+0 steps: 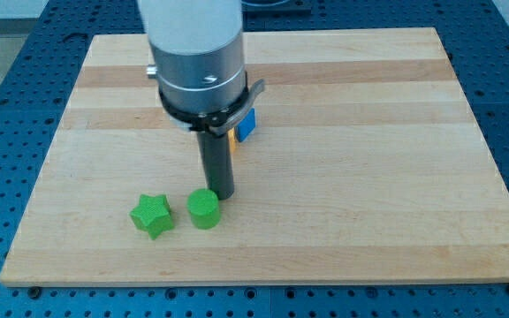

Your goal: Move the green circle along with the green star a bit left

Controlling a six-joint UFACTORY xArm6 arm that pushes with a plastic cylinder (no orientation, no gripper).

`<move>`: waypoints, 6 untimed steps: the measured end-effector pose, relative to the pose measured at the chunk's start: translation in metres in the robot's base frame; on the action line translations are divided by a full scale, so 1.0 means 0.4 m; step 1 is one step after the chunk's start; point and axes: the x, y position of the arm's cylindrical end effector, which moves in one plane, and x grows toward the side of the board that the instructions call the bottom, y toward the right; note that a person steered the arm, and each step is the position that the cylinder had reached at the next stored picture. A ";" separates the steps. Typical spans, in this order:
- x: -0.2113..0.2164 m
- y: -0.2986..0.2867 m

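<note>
Standing at the circle's (204,210) upper right edge, my tip (223,195) touches or nearly touches it. I carry no jaws, only a rod. Star (152,215) lies just left of circle, so a leftward push should drive both.

One view — high, angled down, whole board (343,221).

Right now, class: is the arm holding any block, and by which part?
Nothing is held. My tip only stands at the green circle on its upper right; the green star lies apart, further left.
</note>
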 end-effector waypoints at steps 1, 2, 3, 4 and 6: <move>0.039 -0.022; 0.040 0.004; 0.042 0.112; 0.108 0.138; 0.163 0.055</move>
